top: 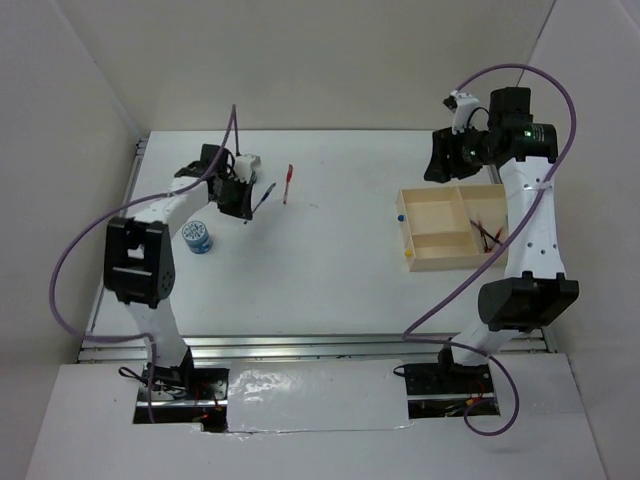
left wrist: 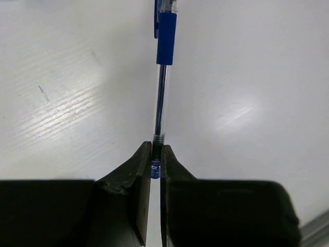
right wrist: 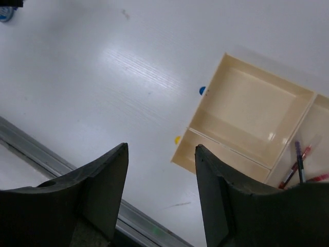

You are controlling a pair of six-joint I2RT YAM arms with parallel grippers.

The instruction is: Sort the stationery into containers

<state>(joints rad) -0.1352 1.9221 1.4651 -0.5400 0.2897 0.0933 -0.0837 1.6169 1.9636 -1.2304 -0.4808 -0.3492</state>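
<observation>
My left gripper [left wrist: 156, 154] is pinching a thin clear-barrelled pen with a blue cap [left wrist: 162, 92] by its lower end. In the left wrist view my two dark fingers [left wrist: 134, 180] press on the barrel at lower centre, and the pen runs straight up to the top edge of the frame over the white tabletop [left wrist: 247, 77]. I cannot tell whether its far end touches the surface. In the top view this grip sits in the upper left of the table, and a thin pen with a red end [top: 287, 184] lies just to the right, apart from the blue one. A small round blue-and-white patterned roll [top: 198, 237] stands left of centre, below my left wrist in the frame. My right gripper [right wrist: 160, 154] has its fingers spread wide around nothing and hangs at the upper right, near the far edge of the shallow rectangular beige tray [top: 430, 262]. Several thin pens with red and dark ends [right wrist: 297, 164] lie crossed in the tray's right-hand compartment. A small blue dot [right wrist: 202, 90] and a small yellow dot [right wrist: 177, 139] sit against its left wall.
</observation>
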